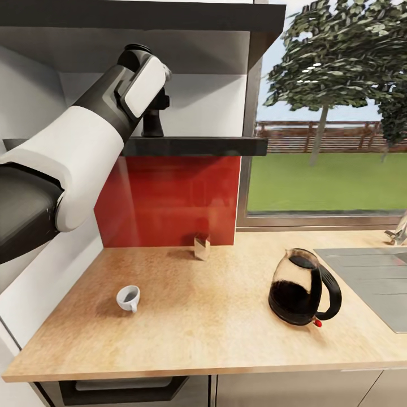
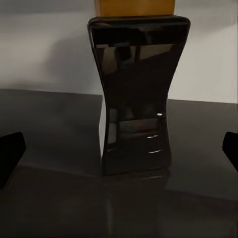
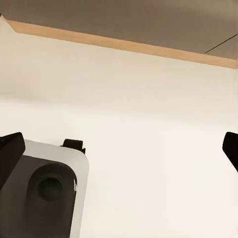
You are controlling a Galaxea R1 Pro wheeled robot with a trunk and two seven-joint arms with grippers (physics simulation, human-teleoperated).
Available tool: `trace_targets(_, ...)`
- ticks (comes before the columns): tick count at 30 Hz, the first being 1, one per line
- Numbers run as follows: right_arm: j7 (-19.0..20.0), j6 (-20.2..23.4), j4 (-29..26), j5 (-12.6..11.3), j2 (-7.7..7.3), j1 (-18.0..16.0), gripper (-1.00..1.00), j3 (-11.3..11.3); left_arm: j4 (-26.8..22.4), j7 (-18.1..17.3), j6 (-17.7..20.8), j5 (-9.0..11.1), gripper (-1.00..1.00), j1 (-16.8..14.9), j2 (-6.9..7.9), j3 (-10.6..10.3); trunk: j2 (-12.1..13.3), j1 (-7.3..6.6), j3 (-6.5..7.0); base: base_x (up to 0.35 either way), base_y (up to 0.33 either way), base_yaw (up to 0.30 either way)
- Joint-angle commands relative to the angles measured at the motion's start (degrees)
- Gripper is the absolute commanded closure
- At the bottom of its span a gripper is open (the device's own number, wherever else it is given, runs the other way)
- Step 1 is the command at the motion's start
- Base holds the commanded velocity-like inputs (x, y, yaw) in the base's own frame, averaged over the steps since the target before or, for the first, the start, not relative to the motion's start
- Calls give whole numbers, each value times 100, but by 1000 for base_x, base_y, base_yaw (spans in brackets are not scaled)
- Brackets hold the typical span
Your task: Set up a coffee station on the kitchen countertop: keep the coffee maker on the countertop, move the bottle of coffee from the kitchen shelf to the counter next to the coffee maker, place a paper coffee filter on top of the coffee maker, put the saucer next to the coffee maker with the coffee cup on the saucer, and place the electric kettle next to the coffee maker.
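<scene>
From the head camera I see my left arm raised to the dark kitchen shelf, where the bottle of coffee stands upright, partly hidden behind my wrist. Through the left wrist camera the bottle sits straight ahead on the glossy shelf top, dark and waisted with an amber cap at its top; my left hand is spread wide, one fingertip on each side of the bottle and well apart from it, grasping nothing. On the wooden desk below, the coffee cup stands upright near the left end, a small brown box stands close to the red backsplash, and the electric kettle stands upright beside the cooktop, its handle toward the cooktop. My right wrist camera looks at a pale surface with a wooden edge; the right hand is released, its fingertips far apart and holding nothing, with a grey and white robot part beneath.
</scene>
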Motion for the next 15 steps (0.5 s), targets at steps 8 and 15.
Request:
trace_targets(8,4,-17,3,27,-2,-1,-100,3,-3,126,9,51,-100,-7,0,-23,-8,2,-11,51,30,0)
trace_targets(15,4,-17,3,27,-2,-2,-100,1,-2,121,9,52,-100,-8,0,-23,-8,2,-11,82,33,0)
